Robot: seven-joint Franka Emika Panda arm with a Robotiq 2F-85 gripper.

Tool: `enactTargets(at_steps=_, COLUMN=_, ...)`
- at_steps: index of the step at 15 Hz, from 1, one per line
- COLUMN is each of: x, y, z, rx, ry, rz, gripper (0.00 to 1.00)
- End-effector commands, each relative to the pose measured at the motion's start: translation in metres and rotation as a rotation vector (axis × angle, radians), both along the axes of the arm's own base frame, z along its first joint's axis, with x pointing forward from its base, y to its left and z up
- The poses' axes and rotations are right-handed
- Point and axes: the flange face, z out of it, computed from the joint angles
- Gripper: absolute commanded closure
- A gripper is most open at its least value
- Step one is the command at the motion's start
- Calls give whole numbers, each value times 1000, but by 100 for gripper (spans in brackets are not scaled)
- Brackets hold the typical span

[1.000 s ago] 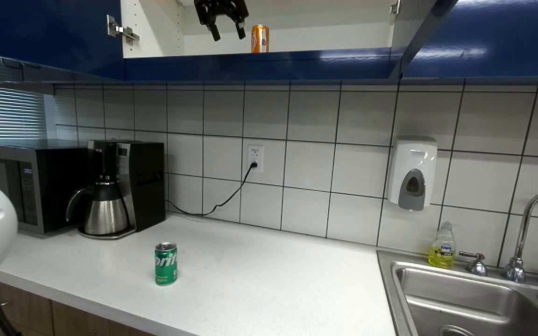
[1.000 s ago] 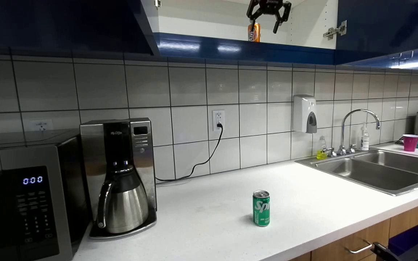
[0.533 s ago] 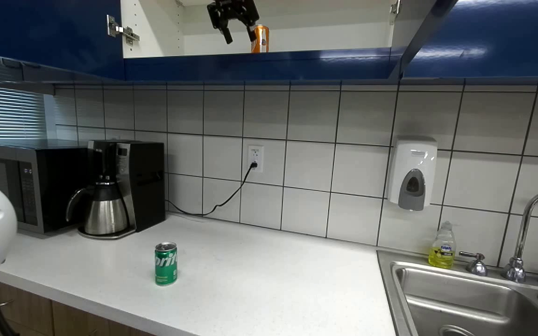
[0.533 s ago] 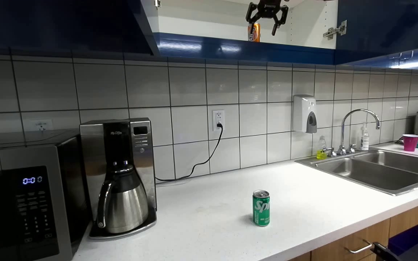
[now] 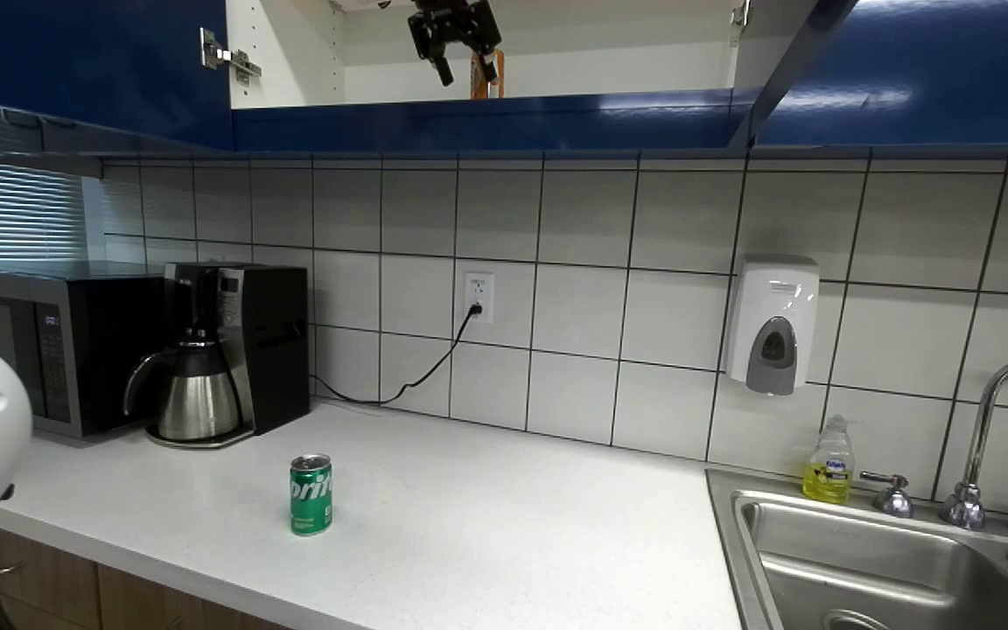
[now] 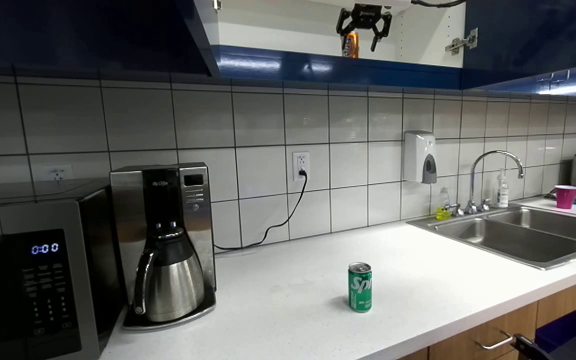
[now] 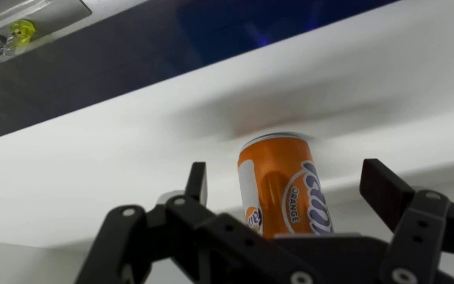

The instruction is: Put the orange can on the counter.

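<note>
The orange can (image 5: 476,86) stands upright on the shelf of the open blue cabinet. It also shows in an exterior view (image 6: 352,46) and in the wrist view (image 7: 278,185). My gripper (image 5: 470,80) is at the cabinet opening, also in an exterior view (image 6: 358,49). In the wrist view my gripper (image 7: 284,169) is open. The can appears between its two fingers with a gap on each side, its lower part in the picture hidden by the gripper. The counter (image 5: 513,525) is the pale worktop below, also in an exterior view (image 6: 288,320).
A green can (image 5: 311,495) stands on the counter. A coffee maker (image 6: 165,245) and microwave (image 6: 38,270) stand at one end, a steel sink (image 5: 723,525) at the other. The cabinet's blue front edge (image 5: 486,127) runs below the shelf. A soap dispenser (image 5: 773,324) hangs on the wall.
My gripper has moved closer to the orange can, so it covers part of the can in an exterior view. It has stayed open. The cans have not moved.
</note>
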Motion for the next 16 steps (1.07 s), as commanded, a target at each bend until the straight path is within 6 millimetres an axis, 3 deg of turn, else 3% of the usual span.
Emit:
enactTargets(at_steps=1, x=12, y=-3, z=10, rx=-10, ry=-36, rz=-31, gripper=0)
enactTargets(at_steps=16, x=43, y=-2, z=9, rx=-21, ry=-57, rz=-45, gripper=0)
